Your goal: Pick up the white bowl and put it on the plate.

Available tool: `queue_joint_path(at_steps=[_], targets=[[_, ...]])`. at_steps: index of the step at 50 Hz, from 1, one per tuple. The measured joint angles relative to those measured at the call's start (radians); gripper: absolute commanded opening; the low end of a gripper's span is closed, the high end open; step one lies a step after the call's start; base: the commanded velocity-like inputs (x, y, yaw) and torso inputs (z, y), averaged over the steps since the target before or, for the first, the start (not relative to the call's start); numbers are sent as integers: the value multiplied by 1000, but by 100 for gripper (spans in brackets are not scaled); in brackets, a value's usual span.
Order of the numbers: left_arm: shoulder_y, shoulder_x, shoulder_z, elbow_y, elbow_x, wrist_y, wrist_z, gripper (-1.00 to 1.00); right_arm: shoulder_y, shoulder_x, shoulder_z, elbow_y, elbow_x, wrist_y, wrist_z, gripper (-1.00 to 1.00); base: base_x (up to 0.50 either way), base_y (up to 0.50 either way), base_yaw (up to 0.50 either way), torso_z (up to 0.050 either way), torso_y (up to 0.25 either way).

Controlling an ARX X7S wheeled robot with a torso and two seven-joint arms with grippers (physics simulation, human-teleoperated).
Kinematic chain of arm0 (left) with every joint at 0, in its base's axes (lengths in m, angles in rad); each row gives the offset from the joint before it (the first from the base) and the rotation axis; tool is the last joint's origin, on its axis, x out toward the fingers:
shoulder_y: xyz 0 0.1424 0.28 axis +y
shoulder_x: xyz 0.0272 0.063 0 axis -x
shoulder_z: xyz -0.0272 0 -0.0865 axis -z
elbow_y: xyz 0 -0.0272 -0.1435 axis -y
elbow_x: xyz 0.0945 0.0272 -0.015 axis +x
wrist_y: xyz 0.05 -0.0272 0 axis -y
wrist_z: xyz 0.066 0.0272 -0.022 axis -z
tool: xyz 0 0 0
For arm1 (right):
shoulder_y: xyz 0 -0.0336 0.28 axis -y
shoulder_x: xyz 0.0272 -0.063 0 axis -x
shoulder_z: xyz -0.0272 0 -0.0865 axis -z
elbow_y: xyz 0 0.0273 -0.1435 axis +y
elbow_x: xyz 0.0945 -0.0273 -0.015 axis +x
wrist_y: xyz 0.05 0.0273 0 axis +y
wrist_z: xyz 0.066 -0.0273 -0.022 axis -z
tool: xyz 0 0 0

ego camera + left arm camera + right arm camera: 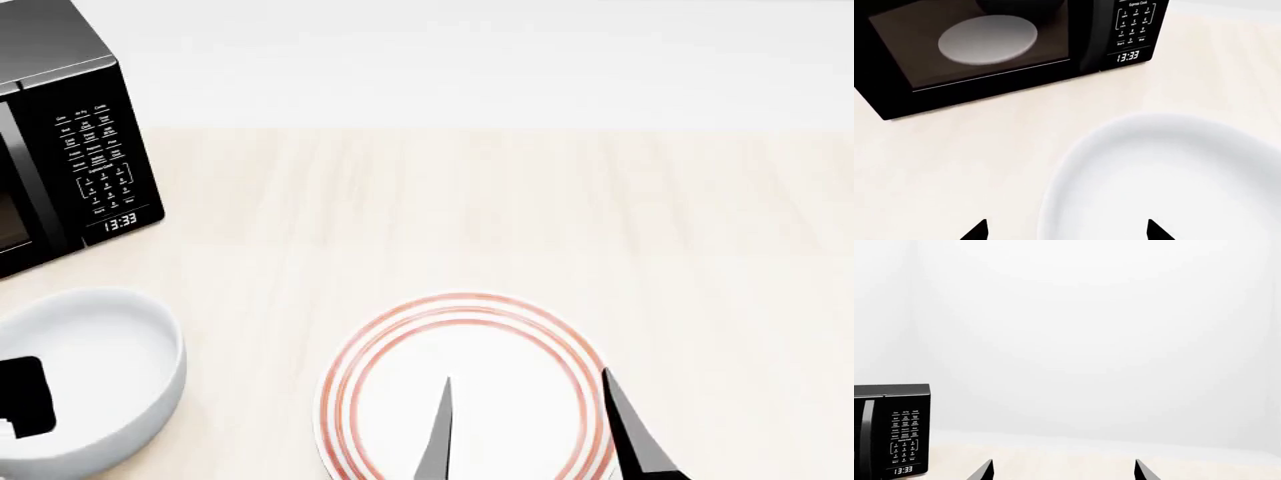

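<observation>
Nearest the head camera: two dark pointed fingers of the right gripper (527,435), rising from the lower edge of the head view over the flat round white plate with three thin red rings (461,385). Jaws stand apart, with bare plate surface between them; whether they touch the plate cannot be told.

Plain glossy white deep round bowl with thick rim (83,378): upright, mouth facing up, on the pale wood-grain tabletop (534,210). Round in outline, so no long axis and no pointing direction can be told. Position: at the left of the plate, apart from it, and nearer than the black microwave oven (60,150).

Left gripper (1066,231): two dark tips at the edge of the left wrist view, jaws apart, one tip over the bowl's inside, the other over bare tabletop beside the rim. A dark block (24,398) shows over the bowl in the head view.

Microwave: at the tabletop's far left, keypad and clock display reading 13:33 (1127,56), a pale round dish (987,39) visible through its glass door.
</observation>
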Motion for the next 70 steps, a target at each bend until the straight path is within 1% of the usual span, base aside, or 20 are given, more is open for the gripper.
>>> queue_joint_path(at_steps=[15, 35, 36, 45, 61, 70], targets=[[23, 11, 2, 30, -8, -15, -12, 100, 3, 3, -6, 6, 2, -2, 4, 100, 0, 0, 0, 0, 0], [8, -2, -6, -62, -40, 45, -51, 100, 5, 8, -14, 11, 4, -5, 10, 100, 0, 0, 0, 0, 0], [8, -2, -6, -64, -41, 47, -53, -100, 5, 8, -14, 11, 4, -5, 10, 100, 0, 0, 0, 0, 0], [5, -8, -9, -84, -50, 61, -64, -100, 7, 10, -17, 13, 5, -6, 12, 100, 0, 0, 0, 0, 0], [22, -10, -27, -61, -63, 66, -78, -100, 8, 13, -23, 17, 6, -10, 17, 100, 0, 0, 0, 0, 0], [17, -1, -50, -43, -85, 44, -77, -100, 9, 16, -24, 19, 9, -11, 19, 100, 0, 0, 0, 0, 0]])
